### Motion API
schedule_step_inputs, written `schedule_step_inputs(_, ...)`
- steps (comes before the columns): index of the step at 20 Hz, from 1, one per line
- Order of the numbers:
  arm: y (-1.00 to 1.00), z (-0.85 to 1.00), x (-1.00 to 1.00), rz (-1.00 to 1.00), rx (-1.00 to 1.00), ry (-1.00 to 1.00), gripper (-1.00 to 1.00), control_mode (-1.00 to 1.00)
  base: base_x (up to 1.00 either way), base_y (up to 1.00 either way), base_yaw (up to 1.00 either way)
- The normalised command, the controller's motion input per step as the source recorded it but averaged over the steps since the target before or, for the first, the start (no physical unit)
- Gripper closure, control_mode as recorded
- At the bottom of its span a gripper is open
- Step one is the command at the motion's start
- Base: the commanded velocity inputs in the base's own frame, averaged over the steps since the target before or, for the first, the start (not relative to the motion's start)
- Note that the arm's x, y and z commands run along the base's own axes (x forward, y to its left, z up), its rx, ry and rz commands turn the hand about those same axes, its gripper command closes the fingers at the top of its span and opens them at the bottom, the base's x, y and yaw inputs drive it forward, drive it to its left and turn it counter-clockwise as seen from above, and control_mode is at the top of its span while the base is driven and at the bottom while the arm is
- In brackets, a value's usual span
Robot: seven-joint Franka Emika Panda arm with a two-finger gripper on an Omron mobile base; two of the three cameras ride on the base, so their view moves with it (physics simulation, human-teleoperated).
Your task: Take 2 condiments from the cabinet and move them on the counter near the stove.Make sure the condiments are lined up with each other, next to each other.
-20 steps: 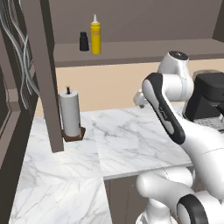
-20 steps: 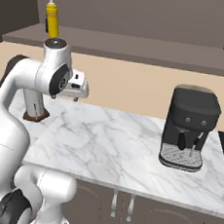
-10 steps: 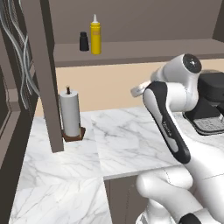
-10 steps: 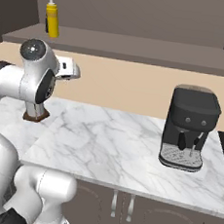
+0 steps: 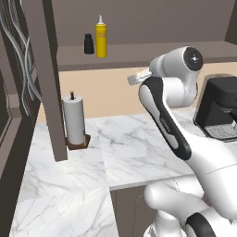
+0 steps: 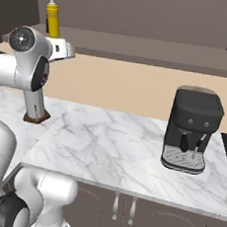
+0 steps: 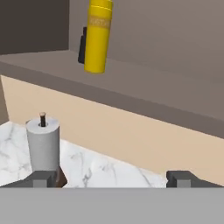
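1. Here's the kitchen: a white marble counter (image 5: 129,152) with grey veins runs along a beige back wall (image 6: 137,95), laid in wide slabs over dark base units (image 6: 139,217).
2. Above it hangs the dull grey-brown cabinet (image 5: 152,51), its flat shelf board stretching across the wall and a tall vertical side panel (image 5: 48,78) dropping right down to the marble.
3. On that shelf stand the 2 condiments: the yellow squeeze bottle (image 5: 101,37) upright with its white nozzle, and the black bottle (image 5: 88,44) just beside it, toward the side panel.
4. From the hand view, the black one peeks out behind the yellow one, both on the shelf.
5. Down on the marble, a white paper-towel roll (image 5: 74,121) sits upright on its brown stand, just beside the panel's foot.
6. Further along the counter, a black coffee machine (image 6: 191,128) stands against the wall.
7. The gripper (image 7: 111,178) hangs in mid-air below shelf level, jaws spread wide with nothing between them, pointing toward the bottles.
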Motion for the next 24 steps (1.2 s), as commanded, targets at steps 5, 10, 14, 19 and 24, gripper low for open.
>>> schedule_step_inputs(5,0.20,0.62,0.23,0.00,0.00,-0.02,-1.00,-1.00,0.00,0.00,0.00)
schedule_step_inputs(10,0.24,0.41,0.20,0.00,0.02,0.00,-1.00,-1.00,0.00,0.00,0.00)
schedule_step_inputs(14,0.27,0.05,0.29,0.00,0.05,0.00,-1.00,-1.00,0.00,0.00,0.00)
schedule_step_inputs(19,0.27,0.00,0.29,0.00,0.10,0.01,-1.00,-1.00,0.00,0.00,0.00)
schedule_step_inputs(24,0.19,0.00,0.34,0.00,0.11,0.00,-1.00,-1.00,0.00,0.00,0.00)
